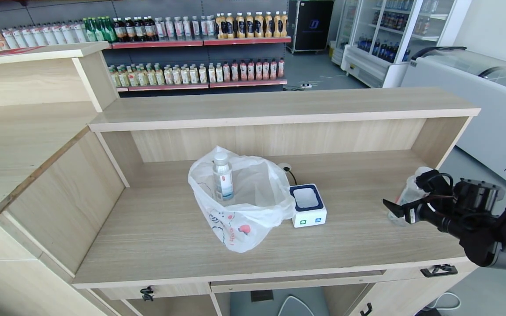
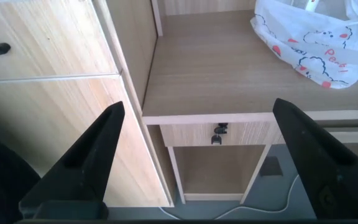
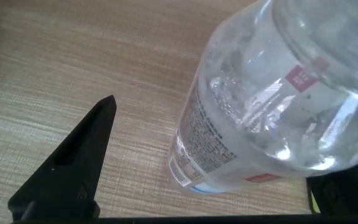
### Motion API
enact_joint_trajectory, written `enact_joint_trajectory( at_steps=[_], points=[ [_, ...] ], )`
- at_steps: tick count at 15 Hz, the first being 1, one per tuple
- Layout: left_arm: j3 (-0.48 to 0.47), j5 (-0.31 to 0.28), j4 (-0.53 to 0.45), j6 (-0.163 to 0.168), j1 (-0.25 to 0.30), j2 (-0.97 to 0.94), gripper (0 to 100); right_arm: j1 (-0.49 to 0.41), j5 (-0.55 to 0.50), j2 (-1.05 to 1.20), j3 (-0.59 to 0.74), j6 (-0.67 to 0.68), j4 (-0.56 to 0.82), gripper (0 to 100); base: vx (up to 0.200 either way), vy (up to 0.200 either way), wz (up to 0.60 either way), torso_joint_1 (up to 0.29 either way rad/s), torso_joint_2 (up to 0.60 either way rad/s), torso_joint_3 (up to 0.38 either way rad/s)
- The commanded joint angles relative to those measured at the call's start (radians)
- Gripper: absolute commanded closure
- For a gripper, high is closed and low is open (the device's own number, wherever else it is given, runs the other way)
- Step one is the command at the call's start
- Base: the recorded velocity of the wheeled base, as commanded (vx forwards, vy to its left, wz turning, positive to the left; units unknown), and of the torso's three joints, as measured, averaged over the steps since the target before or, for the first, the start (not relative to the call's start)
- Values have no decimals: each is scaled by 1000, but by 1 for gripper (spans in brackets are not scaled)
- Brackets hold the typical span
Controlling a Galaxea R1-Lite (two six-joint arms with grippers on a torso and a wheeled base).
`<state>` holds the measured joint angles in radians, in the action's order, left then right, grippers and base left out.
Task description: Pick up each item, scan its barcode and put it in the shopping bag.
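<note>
R gripper (image 1: 399, 210) jaws apart, straddling clear bottle (image 1: 409, 193) nr counter (image 1: 358, 245) right edge. Centre on body, close firm, don't tip.

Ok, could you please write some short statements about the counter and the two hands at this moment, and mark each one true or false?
1. A white-capped bottle stands upright inside the shopping bag. True.
2. The scanner sits on the robot's left of the bag. False: it sits against the bag's other side, toward the robot's right.
3. The left hand holds a bottle. False: it is open and empty, low beside the counter's front edge.
4. A clear bottle stands on the counter at the right hand, far from the bag. True.
</note>
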<state>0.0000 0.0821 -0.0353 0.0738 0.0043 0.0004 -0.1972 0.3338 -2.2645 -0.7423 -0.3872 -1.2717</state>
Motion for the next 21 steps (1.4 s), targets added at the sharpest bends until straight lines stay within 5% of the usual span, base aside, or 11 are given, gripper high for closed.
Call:
enact_joint_trajectory(
  at_steps=[1,9,10,21],
  points=[
    [0,1,0,0,0,0,0,4,1,-26,-17,-1,0,0,0,0,0,0,0,0],
    [0,1,0,0,0,0,0,2,1,-46,-74,56,2,0,0,0,0,0,0,0],
    [0,1,0,0,0,0,0,2,1,-46,-74,59,3,100,0,0,0,0,0,0],
    [0,1,0,0,0,0,0,13,7,-7,-74,143,18,100,0,0,0,0,0,0]
  ],
)
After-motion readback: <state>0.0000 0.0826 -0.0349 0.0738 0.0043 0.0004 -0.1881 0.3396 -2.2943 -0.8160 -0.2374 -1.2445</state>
